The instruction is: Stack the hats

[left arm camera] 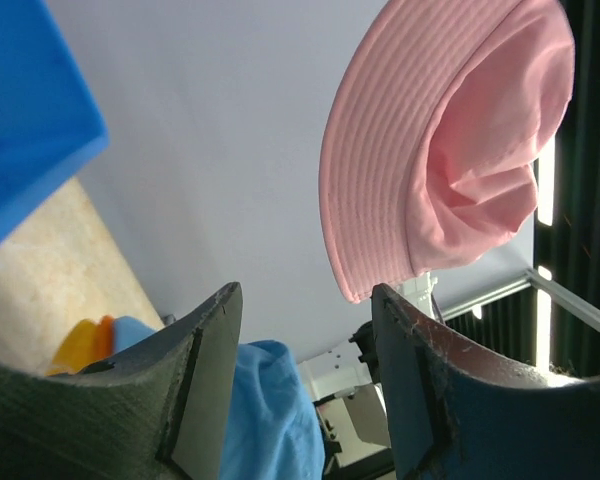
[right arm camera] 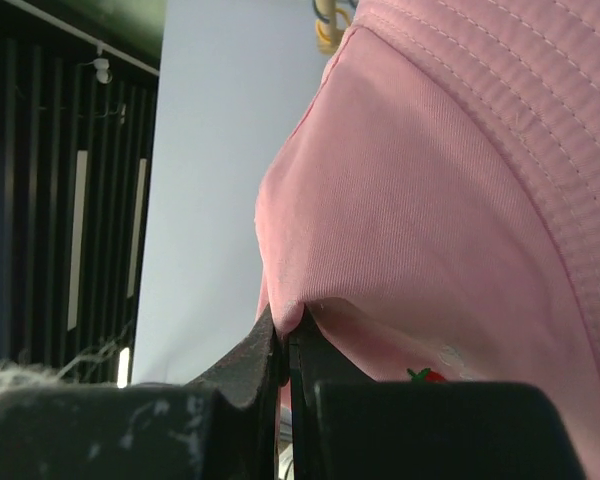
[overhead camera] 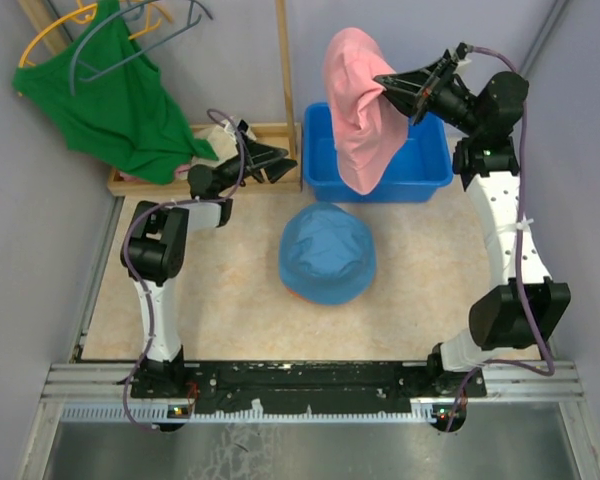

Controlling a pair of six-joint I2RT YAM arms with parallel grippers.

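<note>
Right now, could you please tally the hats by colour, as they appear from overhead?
pink hat: 1, held up by the right tool
light blue hat: 1, lying flat
Total: at least 3, as an orange brim shows under the light blue hat

The place is a robotics lab cell, not a home. The left arm (overhead camera: 155, 270) and right arm (overhead camera: 505, 230) are bolted to a slotted aluminium frame (overhead camera: 90, 385) at the near edge of a beige bench (overhead camera: 230, 300), with loose cabling (overhead camera: 130, 250) and plain grey partition walls (overhead camera: 20, 250) around it. Staged props include a blue plastic bin (overhead camera: 425, 170) and a wooden rack (overhead camera: 284, 70) with hangers (overhead camera: 50, 30) and a green top (overhead camera: 120, 110). Beyond are black slatted panels (right arm camera: 40, 150) with strip lights (right arm camera: 78, 240).
</note>
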